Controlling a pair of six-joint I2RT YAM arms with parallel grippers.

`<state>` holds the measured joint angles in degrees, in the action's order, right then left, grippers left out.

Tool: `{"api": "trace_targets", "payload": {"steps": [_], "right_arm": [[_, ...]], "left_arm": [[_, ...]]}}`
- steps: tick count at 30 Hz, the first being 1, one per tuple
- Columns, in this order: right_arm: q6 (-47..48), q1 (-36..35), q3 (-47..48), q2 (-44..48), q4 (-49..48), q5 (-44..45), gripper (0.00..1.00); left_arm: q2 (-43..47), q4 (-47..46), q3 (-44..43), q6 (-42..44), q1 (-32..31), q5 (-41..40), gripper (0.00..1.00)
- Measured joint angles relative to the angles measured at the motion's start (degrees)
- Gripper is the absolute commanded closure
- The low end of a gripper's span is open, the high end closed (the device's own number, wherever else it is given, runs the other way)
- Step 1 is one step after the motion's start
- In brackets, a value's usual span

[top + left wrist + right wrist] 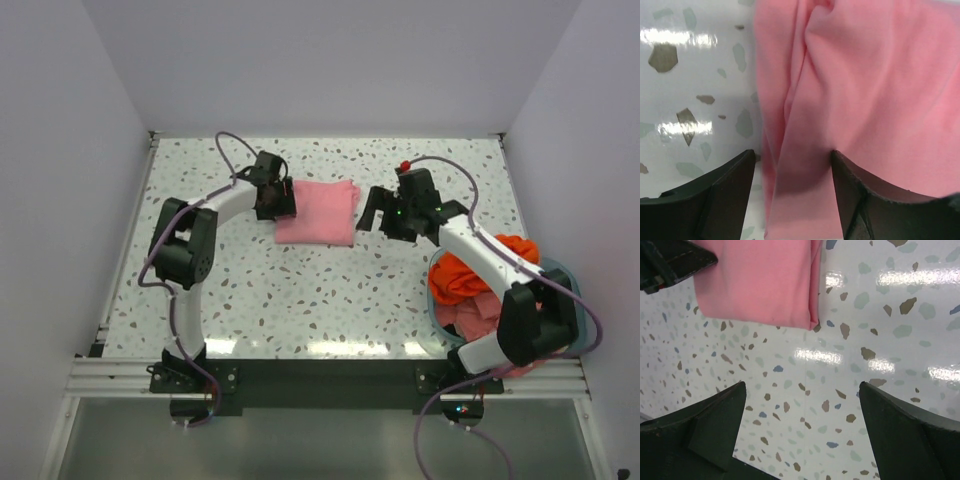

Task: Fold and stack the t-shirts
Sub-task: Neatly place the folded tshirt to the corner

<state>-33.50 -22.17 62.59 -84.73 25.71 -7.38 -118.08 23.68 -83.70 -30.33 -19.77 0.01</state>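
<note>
A light pink t-shirt lies folded into a rectangle at the middle of the table. My left gripper is at its left edge; in the left wrist view the gripper is open, its jaws straddling the edge of the pink cloth. My right gripper hovers open and empty just right of the shirt; the right wrist view shows this gripper over bare table, with the shirt's corner ahead. A bright orange-red t-shirt and a darker salmon-pink t-shirt lie crumpled in the basket.
The pale teal round basket sits at the right near edge, partly under my right arm. The speckled tabletop is walled by white panels on three sides. The left gripper's body shows in the right wrist view.
</note>
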Motion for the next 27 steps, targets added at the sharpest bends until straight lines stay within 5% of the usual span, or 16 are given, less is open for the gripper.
{"api": "trace_targets", "payload": {"steps": [5, 6, 9, 19, 27], "right_arm": [[-0.04, 0.0, -2.97, 9.31, 0.46, -1.25, 0.01], [-0.02, 0.0, -3.21, 10.69, 0.59, -1.31, 0.01], [0.11, 0.0, -3.61, 14.23, 0.63, -1.4, 0.01], [2.25, 0.0, -4.96, 15.56, 0.9, -1.16, 0.01], [5.01, 0.0, -4.96, 12.33, 2.1, -0.44, 0.01]], "left_arm": [[-3.58, 0.61, -4.81, 0.44, -0.59, -3.13, 0.66], [-4.26, 0.68, -5.51, 0.68, -0.76, -3.85, 0.8], [-5.2, 0.72, -6.8, 0.85, -1.46, -5.11, 1.0], [-7.17, 3.65, -10.82, 9.64, -1.88, -18.38, 1.0], [-7.17, 4.7, -10.8, 20.61, 6.64, -24.15, 1.0]]}}
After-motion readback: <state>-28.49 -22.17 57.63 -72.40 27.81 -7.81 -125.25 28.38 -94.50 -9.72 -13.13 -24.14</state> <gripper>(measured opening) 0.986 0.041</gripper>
